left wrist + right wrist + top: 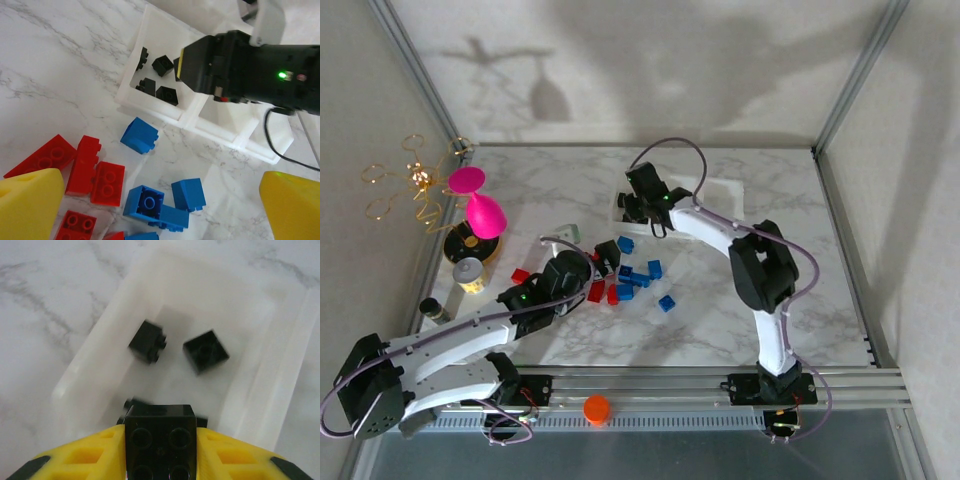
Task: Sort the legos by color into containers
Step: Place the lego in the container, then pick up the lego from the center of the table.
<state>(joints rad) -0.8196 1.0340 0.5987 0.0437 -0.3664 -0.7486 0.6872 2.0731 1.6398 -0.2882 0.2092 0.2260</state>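
At 6 o'clock, nearest the arms, a small round orange cap [597,408] is seen on the grey metal rail [670,385]. A little further in, the left arm's yellow fingers [30,205] are held wide apart, and nothing is gripped between them. Just past them, near the middle of the white marble table [740,300], the loose plastic lego bricks are spread out. The red bricks [97,175] are mostly found toward 9 o'clock and the blue bricks [150,205] toward 3 o'clock, with some of them touching. One blue brick [140,136] is left alone, just beside the trays. Further on, toward 12 o'clock, three see-through white plastic trays [131,97] are set side by side in a row. Small black lego bricks [162,65] are lying in the tray at the 9 o'clock end. Over that same tray, the right arm's yellow fingers [85,460] are clamped on one black lego brick [160,432]. At 10 o'clock, a pink goblet-shaped ornament [480,205] is stood by the table's edge.
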